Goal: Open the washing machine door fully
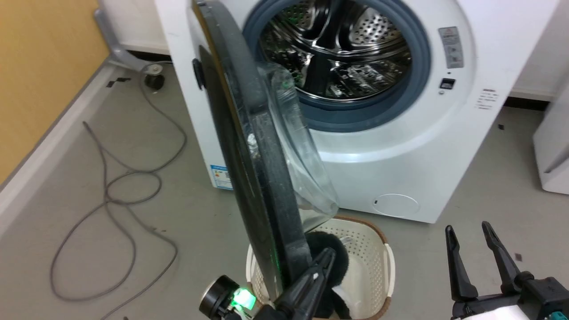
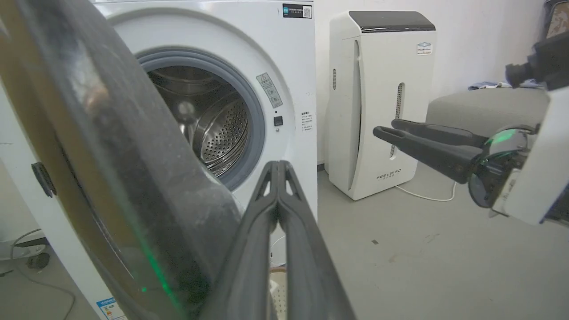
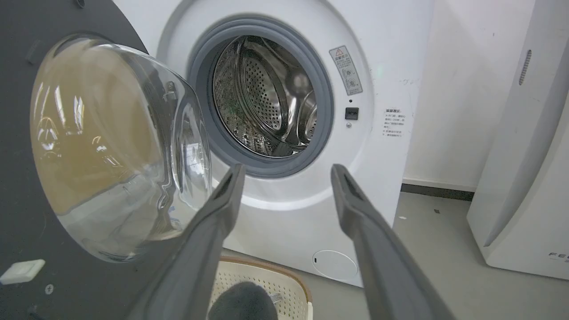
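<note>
The white washing machine (image 1: pixel 400 155) stands ahead with its steel drum (image 1: pixel 338 49) exposed inside the grey-blue rubber ring (image 1: pixel 418 66). The washing machine door (image 1: pixel 262 178) is swung out roughly edge-on to me, hinged at the machine's left side, its clear glass bowl (image 1: pixel 302 164) bulging to the right. My left gripper (image 1: pixel 330 254) is shut, its fingers (image 2: pixel 278 186) pressed together beside the door's lower rim on the inner-face side. My right gripper (image 1: pixel 473 233) stands open and empty at the lower right, apart from the door (image 3: pixel 26 133).
A cream laundry basket (image 1: pixel 382 249) holding a dark fluffy item (image 1: pixel 324 246) sits on the floor under the door. A grey cable (image 1: pixel 111 195) loops on the floor to the left. A white FEELBIRD appliance (image 2: pixel 382 111) stands right of the machine.
</note>
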Motion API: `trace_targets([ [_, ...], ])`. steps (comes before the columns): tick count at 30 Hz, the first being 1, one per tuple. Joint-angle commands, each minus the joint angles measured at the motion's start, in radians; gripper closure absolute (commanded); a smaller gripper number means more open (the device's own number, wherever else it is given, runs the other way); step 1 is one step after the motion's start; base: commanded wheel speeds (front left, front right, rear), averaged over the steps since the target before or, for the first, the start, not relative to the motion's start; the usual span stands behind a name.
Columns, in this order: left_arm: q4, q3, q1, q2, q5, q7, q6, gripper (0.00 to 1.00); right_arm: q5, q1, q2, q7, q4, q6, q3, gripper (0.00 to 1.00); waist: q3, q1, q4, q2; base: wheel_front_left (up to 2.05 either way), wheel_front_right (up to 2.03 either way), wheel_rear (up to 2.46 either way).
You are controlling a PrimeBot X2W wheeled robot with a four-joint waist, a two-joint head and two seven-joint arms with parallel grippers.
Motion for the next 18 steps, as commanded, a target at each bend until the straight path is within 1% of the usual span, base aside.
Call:
trace_targets([
  [1,0.007,0.010,0.008,-0.002,-0.016,-0.004,0.001,1.00,0.003,-0.006,0.004,-0.005,0.002,0.001,0.001,0.00,0.003,-0.0001,0.015,0.0000,0.00,0.00,0.00],
  [8,0.024,0.032,0.013,-0.010,-0.022,-0.004,-0.016,1.00,0.005,-0.003,0.004,-0.005,0.005,0.001,0.003,0.00,0.005,-0.0001,0.073,0.0000,0.00,0.00,0.00],
  [12,0.020,0.033,0.022,-0.011,-0.014,-0.004,-0.023,1.00,0.008,0.002,0.004,-0.005,0.005,0.001,0.001,0.00,0.005,-0.0001,0.120,0.0000,0.00,0.00,0.00],
  [18,0.006,0.042,0.058,-0.008,-0.008,-0.004,-0.017,1.00,0.016,0.006,0.004,-0.005,0.006,0.001,0.008,0.00,-0.004,-0.0001,0.196,0.0000,0.00,0.00,0.00],
])
